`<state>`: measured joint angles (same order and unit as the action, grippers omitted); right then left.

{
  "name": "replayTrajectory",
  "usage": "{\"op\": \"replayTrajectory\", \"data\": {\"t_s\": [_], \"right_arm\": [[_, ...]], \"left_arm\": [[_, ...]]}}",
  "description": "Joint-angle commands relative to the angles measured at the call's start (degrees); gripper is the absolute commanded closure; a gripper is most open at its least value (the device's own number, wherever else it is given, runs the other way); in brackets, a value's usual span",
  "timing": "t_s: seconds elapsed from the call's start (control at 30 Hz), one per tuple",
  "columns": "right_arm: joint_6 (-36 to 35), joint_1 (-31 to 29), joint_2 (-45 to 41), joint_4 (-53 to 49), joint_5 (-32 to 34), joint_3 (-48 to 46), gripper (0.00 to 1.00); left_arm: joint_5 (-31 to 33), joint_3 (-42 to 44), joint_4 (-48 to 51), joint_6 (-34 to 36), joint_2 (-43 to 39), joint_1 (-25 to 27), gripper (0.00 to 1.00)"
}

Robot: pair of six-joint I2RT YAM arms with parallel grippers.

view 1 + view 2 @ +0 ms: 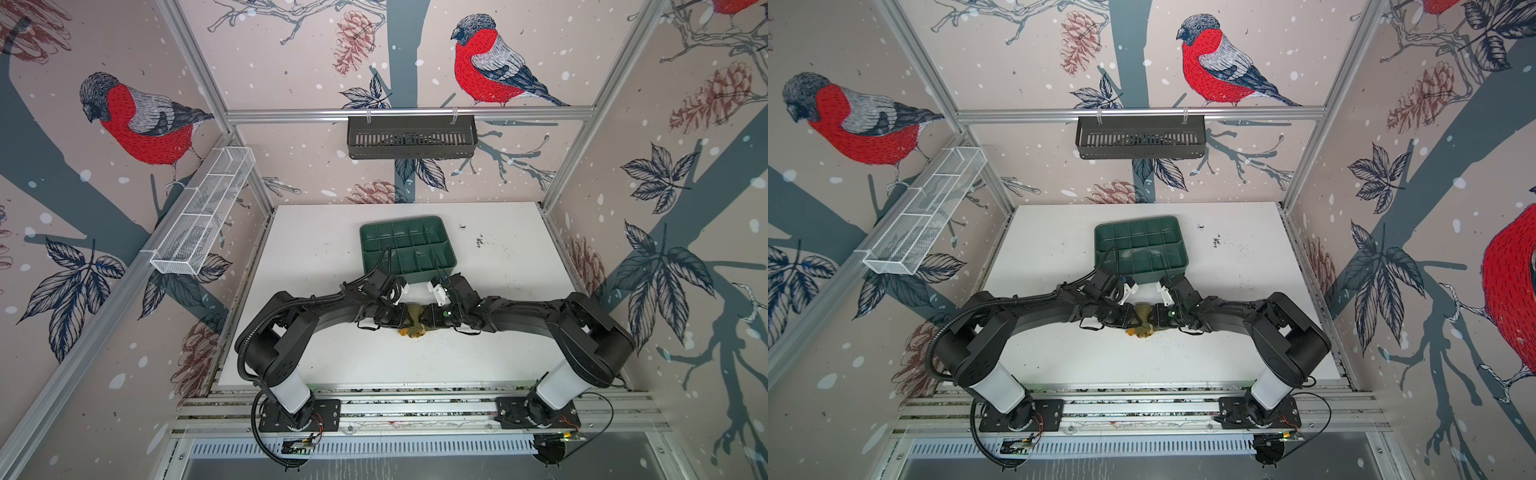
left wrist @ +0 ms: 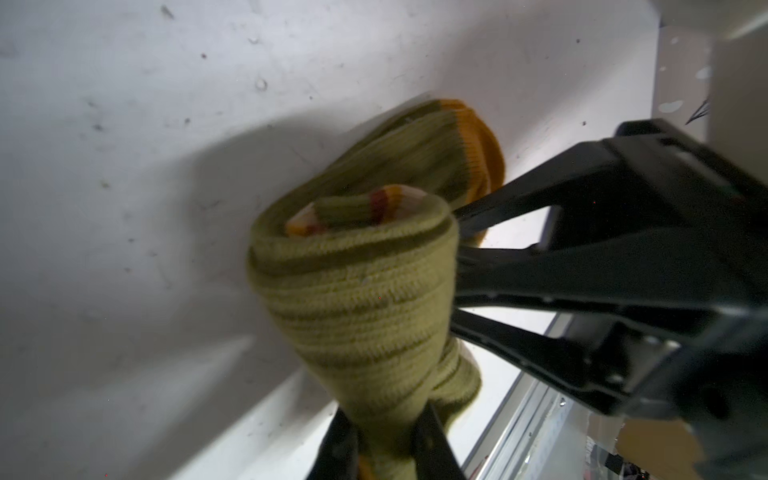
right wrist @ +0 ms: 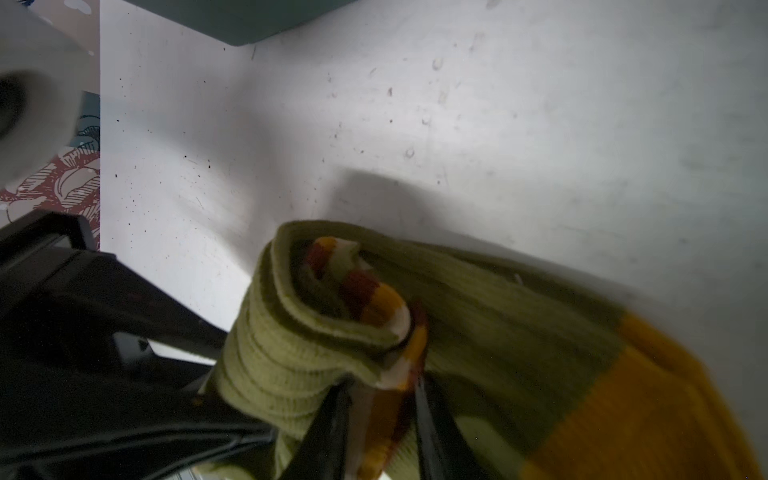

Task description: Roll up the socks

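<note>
Pinches socks [image 1: 413, 321] tight in left gripper [image 2: 386, 436] just in front of tray [image 1: 415, 239], has other end between fingers of right gripper [image 3: 378, 424]; risks unrolling if slack there.

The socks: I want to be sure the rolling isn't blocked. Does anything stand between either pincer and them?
Nothing visible does. The left pincer has the socks between its fingers at one end of the roll, and the right pincer flanks the striped cuff at the other end.
</note>
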<state>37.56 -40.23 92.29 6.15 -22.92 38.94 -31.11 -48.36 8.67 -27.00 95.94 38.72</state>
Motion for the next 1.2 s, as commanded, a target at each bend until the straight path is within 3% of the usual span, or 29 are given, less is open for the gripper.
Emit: {"op": "replayTrajectory", "data": {"t_s": [0.0,0.27,0.8,1.17], "right_arm": [[-1.52,0.97,-2.09,-3.63,0.76,0.22,0.67],[-2.93,6.45,-9.39,-7.56,4.45,-2.08,0.62],[-2.3,9.09,-8.05,-8.54,9.55,-4.29,0.59],[-2.67,9.73,-6.35,-3.78,1.3,-5.48,0.63]], "left_arm": [[3.53,-1.27,3.46,1.77,0.99,0.7,0.89],[4.27,-2.44,5.22,2.69,1.27,1.09,0.89],[4.39,-2.53,4.2,2.48,1.13,1.09,0.89],[3.69,-2.27,2.05,1.72,1.82,1.01,0.9]]}}
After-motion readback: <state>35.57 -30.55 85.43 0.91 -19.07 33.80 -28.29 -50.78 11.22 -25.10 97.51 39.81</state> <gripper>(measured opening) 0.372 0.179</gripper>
